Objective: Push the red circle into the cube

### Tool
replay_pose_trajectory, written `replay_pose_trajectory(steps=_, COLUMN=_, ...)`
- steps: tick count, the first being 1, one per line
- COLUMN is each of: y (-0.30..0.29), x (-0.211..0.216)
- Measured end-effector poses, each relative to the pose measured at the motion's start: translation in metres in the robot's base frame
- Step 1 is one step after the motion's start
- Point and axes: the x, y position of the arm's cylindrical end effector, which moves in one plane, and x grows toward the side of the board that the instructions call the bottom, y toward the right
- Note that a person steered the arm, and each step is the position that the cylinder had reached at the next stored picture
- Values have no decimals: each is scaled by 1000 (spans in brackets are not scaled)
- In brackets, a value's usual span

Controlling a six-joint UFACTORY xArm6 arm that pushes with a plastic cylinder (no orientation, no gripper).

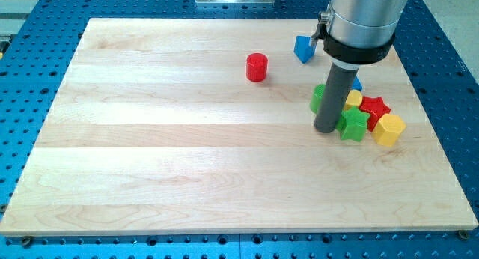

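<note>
The red circle (257,67), a short cylinder, is seen standing alone on the wooden board (187,162), in its upper half and a little right of centre; it is placed well apart from my tip (326,130), up and toward the view's left of it, with bare wood between them; no contact is shown. No pincer is carried by the arm; a straight dark rod is fitted instead, so nothing is held and no opening can be reported. My tip is set down at the left edge of a cluster near the board's right side; it is found just beside the green star (353,126), and whether the two touch cannot be told.

A blue block (303,49) is seen near the view's top, to the right of the red circle and apart from it; its right side is partly covered by the arm's grey housing (362,23). Behind the rod a green block (319,99) is largely hidden, and its shape cannot be made out; a second blue block (356,84) is shown only as a sliver beside the rod. A yellow piece (353,99) is partly covered, a red star (374,108) is pressed among its neighbours, and a yellow block (389,129) is placed at the cluster's right end.
</note>
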Motion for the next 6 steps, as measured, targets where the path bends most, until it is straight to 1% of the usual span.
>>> replay_pose_trajectory(steps=2, y=-5, x=6)
replay_pose_trajectory(steps=3, y=-29, x=4)
replay_pose_trajectory(steps=4, y=-68, x=-22)
replay_pose_trajectory(steps=6, y=-9, x=-45)
